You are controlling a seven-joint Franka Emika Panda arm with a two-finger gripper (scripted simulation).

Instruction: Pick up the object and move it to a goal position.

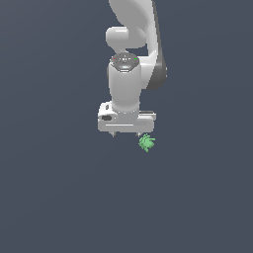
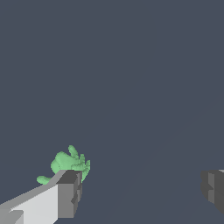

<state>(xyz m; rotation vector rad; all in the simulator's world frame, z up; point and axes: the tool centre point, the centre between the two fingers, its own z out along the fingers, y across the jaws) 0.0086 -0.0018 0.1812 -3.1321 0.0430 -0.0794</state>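
The object (image 1: 147, 143) is a tiny bright green thing with a spiky, leaf-like outline, lying on the dark floor. My white gripper (image 1: 126, 134) hangs over it with its fingers spread wide, so it is open. The object sits just beyond the finger on the exterior view's right, not between the two. In the wrist view the object (image 2: 68, 162) shows partly behind one grey fingertip (image 2: 69, 192), and the other fingertip (image 2: 213, 189) stands far off at the picture's edge. Nothing lies between the fingers.
A plain dark grey floor (image 1: 49, 197) fills both views. The white arm (image 1: 133, 44) rises above the gripper toward the top of the exterior view. No other objects or goal marker show.
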